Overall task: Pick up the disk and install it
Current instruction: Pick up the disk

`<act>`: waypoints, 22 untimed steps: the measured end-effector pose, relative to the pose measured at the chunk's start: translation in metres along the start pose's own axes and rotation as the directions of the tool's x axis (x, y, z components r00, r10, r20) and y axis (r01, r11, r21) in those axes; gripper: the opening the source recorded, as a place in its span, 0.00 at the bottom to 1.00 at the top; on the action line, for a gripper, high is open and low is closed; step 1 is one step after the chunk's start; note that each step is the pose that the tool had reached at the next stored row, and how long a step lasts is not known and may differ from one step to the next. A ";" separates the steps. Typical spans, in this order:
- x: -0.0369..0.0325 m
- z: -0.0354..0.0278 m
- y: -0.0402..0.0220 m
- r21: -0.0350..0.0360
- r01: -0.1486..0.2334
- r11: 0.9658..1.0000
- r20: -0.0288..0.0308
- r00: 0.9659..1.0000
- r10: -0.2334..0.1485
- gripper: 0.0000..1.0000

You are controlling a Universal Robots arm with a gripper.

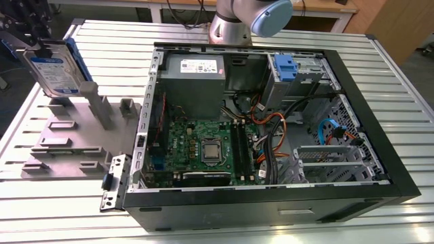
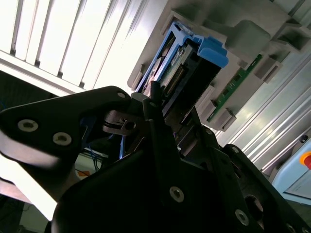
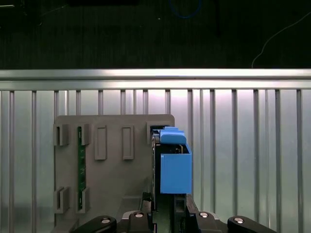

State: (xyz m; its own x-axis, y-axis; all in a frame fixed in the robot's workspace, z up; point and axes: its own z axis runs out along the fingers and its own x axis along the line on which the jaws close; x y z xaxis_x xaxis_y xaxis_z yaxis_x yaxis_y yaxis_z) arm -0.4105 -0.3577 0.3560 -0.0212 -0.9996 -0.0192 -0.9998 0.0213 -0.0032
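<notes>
The disk (image 1: 56, 68), a silver drive with a white-and-blue label and blue carrier rails, stands on edge and slightly tilted at the exterior view's far left, over the back of the grey fixture plate (image 1: 74, 137). My gripper (image 1: 42, 49) reaches it from the far left edge and is shut on its top end. In both wrist views the black fingers (image 3: 188, 208) flank the disk (image 3: 175, 167), whose blue carrier end (image 2: 209, 53) faces the camera. The disk's lower edge is close to the plate's slots; contact cannot be told.
An open computer case (image 1: 271, 203) lies on the slatted metal table, with a motherboard, cables, a grey power-supply box (image 1: 193, 76) and a metal drive cage with a blue latch (image 1: 285, 68) at its back. A green memory stick (image 3: 81, 165) stands in the fixture. The arm's base (image 1: 234, 25) stands behind the case.
</notes>
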 end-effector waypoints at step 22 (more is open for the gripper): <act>-0.0010 -0.0146 -0.0001 0.000 0.000 1.000 0.000 1.000 0.000 0.35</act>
State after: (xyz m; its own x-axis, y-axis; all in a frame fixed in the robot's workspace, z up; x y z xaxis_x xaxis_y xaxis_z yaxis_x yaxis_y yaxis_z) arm -0.4105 -0.3570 0.3707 -0.0212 -0.9996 -0.0192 -0.9998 0.0213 -0.0032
